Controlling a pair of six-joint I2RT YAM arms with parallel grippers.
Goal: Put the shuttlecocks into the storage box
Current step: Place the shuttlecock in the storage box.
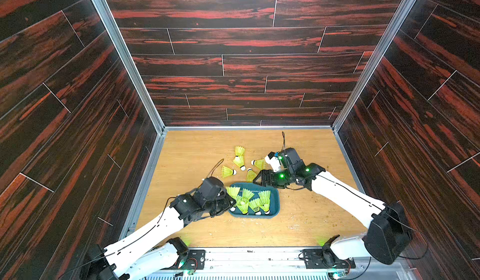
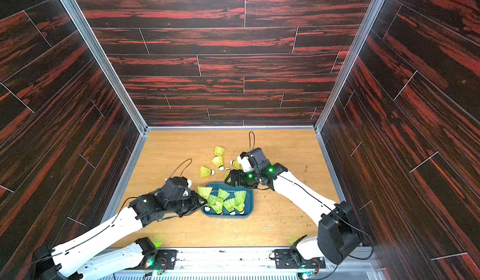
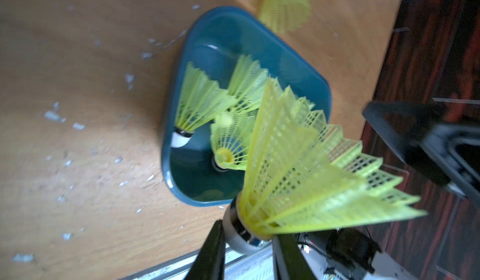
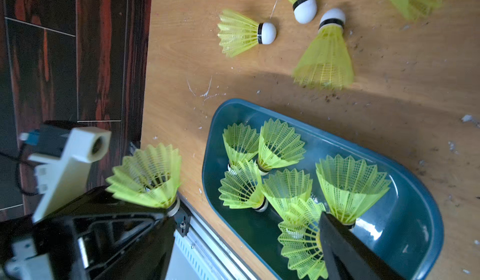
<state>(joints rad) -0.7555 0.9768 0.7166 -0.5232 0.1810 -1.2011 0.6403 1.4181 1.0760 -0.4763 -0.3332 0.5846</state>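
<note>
The left gripper (image 3: 249,238) is clamped on the white tip of one shuttlecock (image 3: 298,174) at the left edge of the storage box (image 1: 275,208). The shuttlecock's long axis is tilted, tip toward the arm and skirt flaring up and to the right. In both top views that gripper hides the box's left end. Six shuttlecocks in the box (image 4: 350,185) stand tip down, skirts up. One is partly behind a finger (image 4: 342,247) of the right gripper (image 1: 260,178), whose jaws stand apart and empty at the box's far edge. Its other finger shows at the lower left in its wrist view. Five loose shuttlecocks (image 1: 228,171) lie on their sides on the table (image 1: 187,156) beyond the box, one half hidden by the right gripper.
</note>
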